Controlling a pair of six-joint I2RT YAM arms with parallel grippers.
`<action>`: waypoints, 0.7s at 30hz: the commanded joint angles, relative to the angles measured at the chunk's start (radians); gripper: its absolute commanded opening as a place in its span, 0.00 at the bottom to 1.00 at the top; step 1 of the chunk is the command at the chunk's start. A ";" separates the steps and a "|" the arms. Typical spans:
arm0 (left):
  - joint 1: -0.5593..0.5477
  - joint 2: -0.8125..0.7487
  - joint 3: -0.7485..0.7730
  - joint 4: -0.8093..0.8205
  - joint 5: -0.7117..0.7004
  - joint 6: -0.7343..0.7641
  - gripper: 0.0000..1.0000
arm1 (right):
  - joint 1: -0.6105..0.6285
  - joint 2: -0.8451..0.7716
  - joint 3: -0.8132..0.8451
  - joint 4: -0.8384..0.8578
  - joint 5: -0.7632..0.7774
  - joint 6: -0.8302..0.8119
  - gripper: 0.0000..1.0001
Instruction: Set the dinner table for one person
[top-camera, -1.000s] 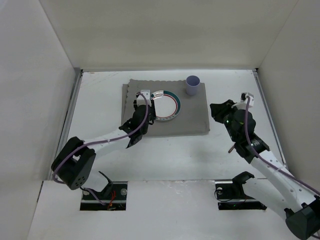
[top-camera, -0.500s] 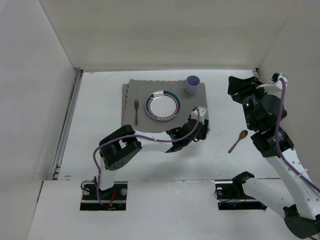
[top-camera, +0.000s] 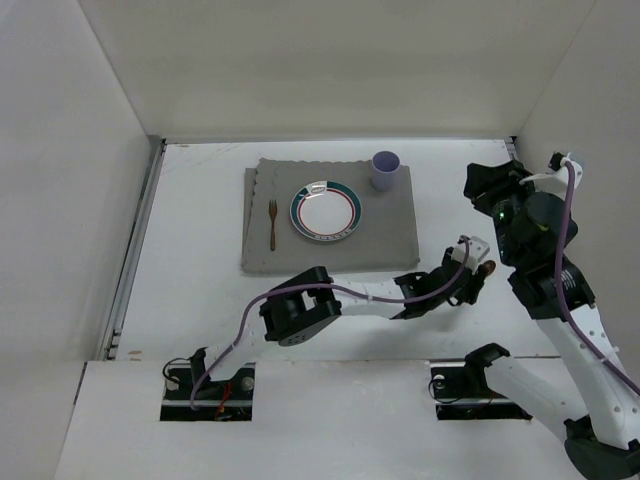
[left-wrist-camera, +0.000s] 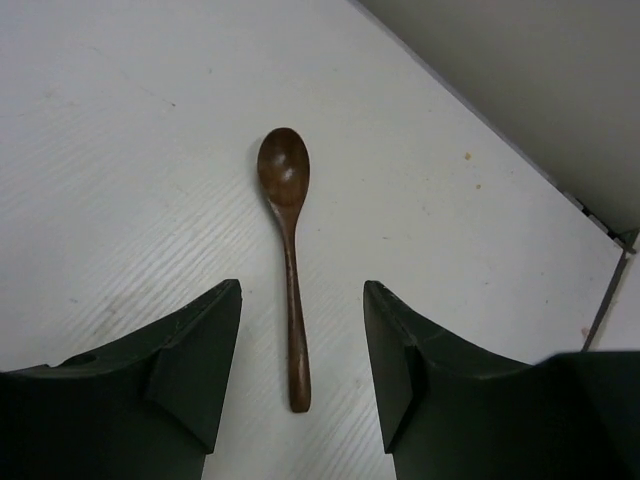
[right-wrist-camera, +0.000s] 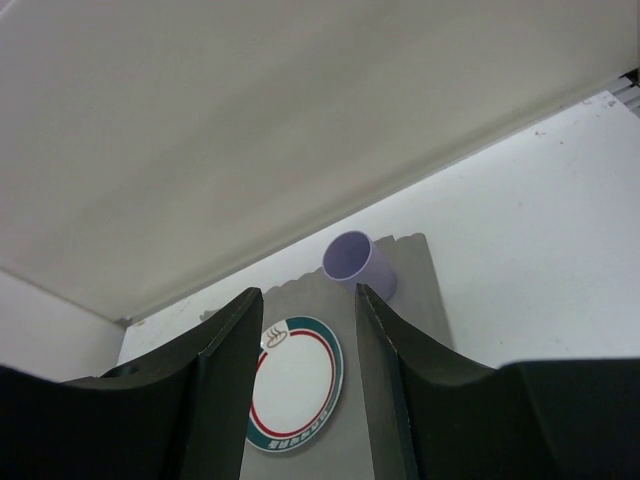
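just off the near right corner of the grey mat (top-camera: 390, 240), the left claw (left-wrist-camera: 301, 287) is over the white bench (top-camera: 200, 290) with its two dark fingers (left-wrist-camera: 205, 350) spread wide and pinching nothing. a brown wooden spoon (left-wrist-camera: 290, 255) lies flat on the bench in line with the gap. its handle end lies between the fingertips and clear of both, and its bowl points away from the claw. whether the fingertips touch the bench cannot be told. the bench lies directly under this claw and runs out past it on every side. the left arm reaches across from its base, passing along the near edge of the mat.

to the right of the mat's far right corner, the right claw (right-wrist-camera: 307, 292) is raised above the bench, its fingers also spread and holding nothing. it is turned back toward the mat.

on the mat, a lilac cup (top-camera: 385, 170) stands upright at the far right corner. a white plate (top-camera: 325, 211) with a green and red rim sits near the middle. a small brown fork (top-camera: 271, 222) lies just left of the plate, near the mat's left edge, apart from the plate. the mat lies toward the far half of the bench. a thin metal rail (top-camera: 140, 230) runs along the bench edge well to the mat's left.
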 joint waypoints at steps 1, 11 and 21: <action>0.011 0.059 0.116 -0.035 -0.027 0.042 0.50 | 0.009 -0.029 -0.006 -0.001 0.007 -0.004 0.48; -0.026 0.225 0.314 -0.106 -0.073 0.122 0.50 | 0.015 -0.063 -0.021 -0.021 -0.022 0.004 0.48; -0.026 0.262 0.280 -0.103 0.022 0.102 0.21 | 0.013 -0.075 -0.037 -0.009 -0.022 0.010 0.48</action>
